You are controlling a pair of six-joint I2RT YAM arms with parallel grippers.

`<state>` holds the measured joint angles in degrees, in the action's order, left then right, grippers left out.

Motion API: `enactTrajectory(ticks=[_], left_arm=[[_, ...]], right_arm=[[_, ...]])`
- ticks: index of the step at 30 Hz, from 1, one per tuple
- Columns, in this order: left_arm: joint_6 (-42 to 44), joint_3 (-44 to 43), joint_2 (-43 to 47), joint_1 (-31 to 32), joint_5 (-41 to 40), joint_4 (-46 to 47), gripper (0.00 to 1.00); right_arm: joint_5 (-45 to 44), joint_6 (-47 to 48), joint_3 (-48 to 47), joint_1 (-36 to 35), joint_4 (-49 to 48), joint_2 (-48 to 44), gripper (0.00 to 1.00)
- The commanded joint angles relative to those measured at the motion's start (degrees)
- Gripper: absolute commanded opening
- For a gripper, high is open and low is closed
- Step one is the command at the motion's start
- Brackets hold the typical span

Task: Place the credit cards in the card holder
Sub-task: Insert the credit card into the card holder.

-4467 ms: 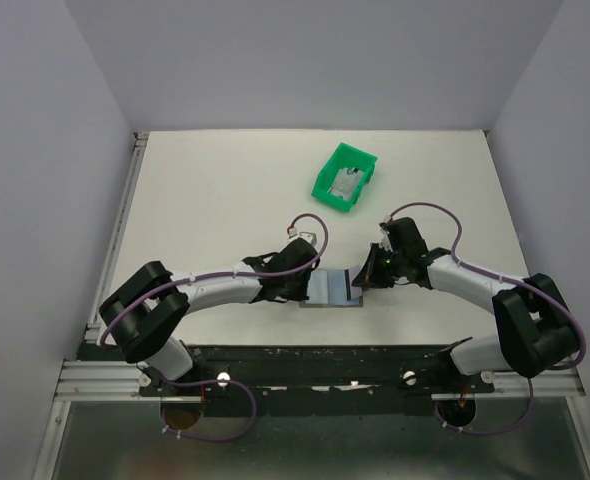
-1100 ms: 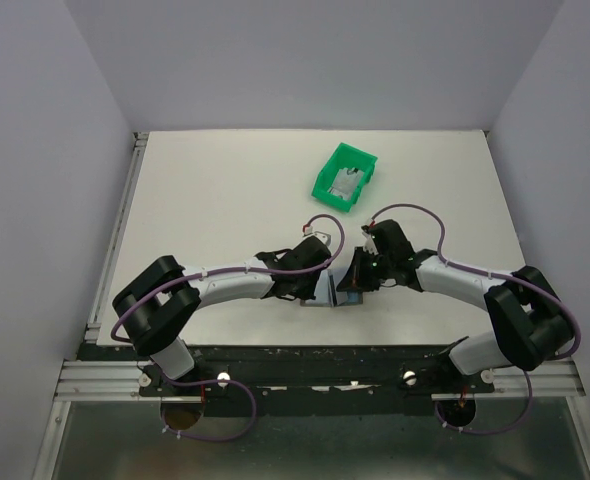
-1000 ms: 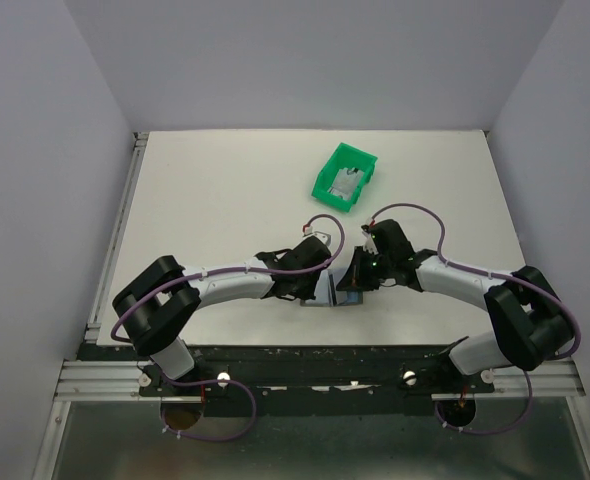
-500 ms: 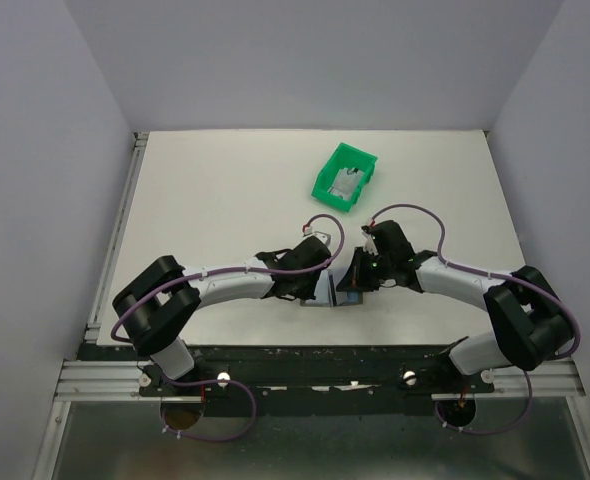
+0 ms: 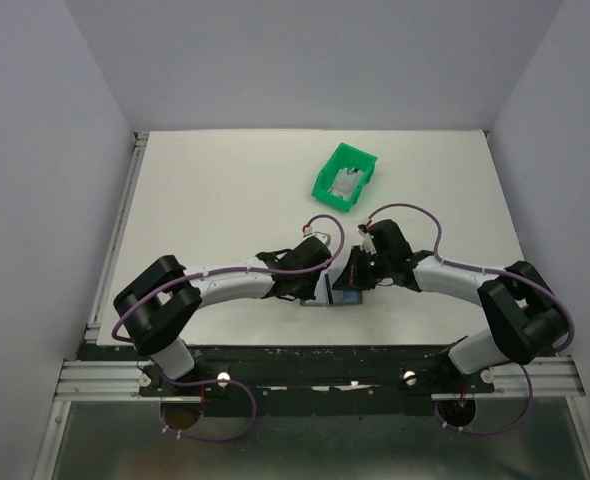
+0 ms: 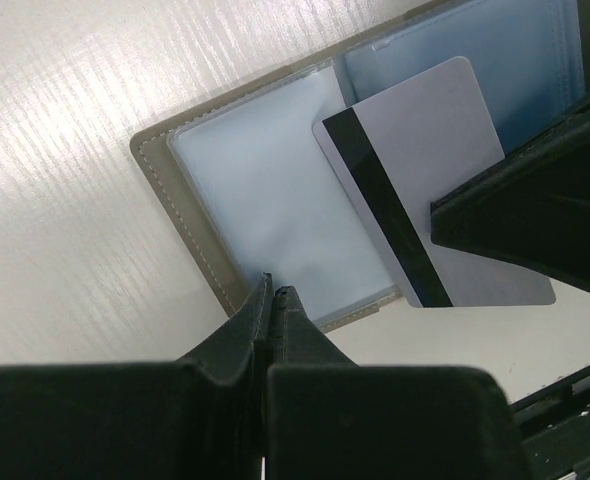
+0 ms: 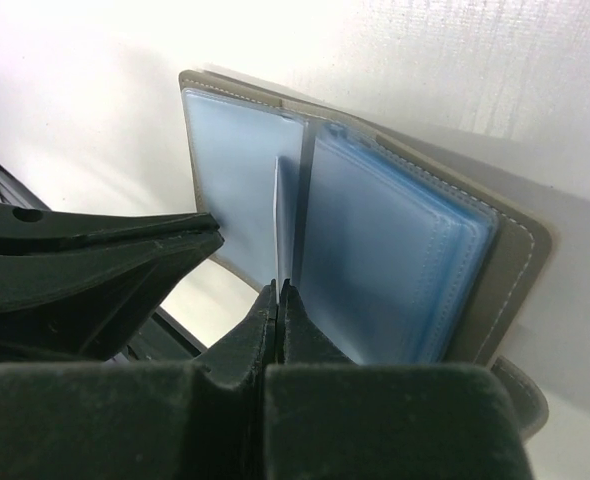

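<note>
The silver-grey striped card [image 6: 425,180] looks thin, stiff and slippery. My right jaws pinch its plain edge. My left jaws, pressed together, touch the grey-brown folding wallet [image 6: 255,200].

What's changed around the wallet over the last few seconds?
The right gripper, jaws shut on a credit card, has moved left, in over the open card holder, so the card now sits over its inner sleeves. The left gripper stayed almost in place, jaws shut at the card holder's near edge. The card holder and the green bin stayed roughly in place.
</note>
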<state>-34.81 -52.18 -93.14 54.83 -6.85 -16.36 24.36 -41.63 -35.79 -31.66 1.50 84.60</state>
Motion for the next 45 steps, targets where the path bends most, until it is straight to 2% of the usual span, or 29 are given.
enactTrajectory(ticks=[1,6,14,45], left_arm=[[-0.44,-1.25,-0.72,0.10,-0.71,0.54,0.00],[-0.26,-1.43,-0.90,0.10,-0.71,0.54,0.00],[0.00,-1.87,-1.51,0.10,-0.35,0.54,0.00],[-0.26,-1.52,-1.87,0.10,-0.27,0.80,0.00]], right_arm=[[2.09,-0.30,0.72,-0.16,-2.99,1.36,0.00],[0.26,0.14,0.37,-0.16,-1.59,-0.13,0.00],[-6.16,1.11,-0.51,-0.16,7.38,-2.86,0.00],[-8.98,1.11,-0.24,-0.16,10.37,-5.85,0.00]])
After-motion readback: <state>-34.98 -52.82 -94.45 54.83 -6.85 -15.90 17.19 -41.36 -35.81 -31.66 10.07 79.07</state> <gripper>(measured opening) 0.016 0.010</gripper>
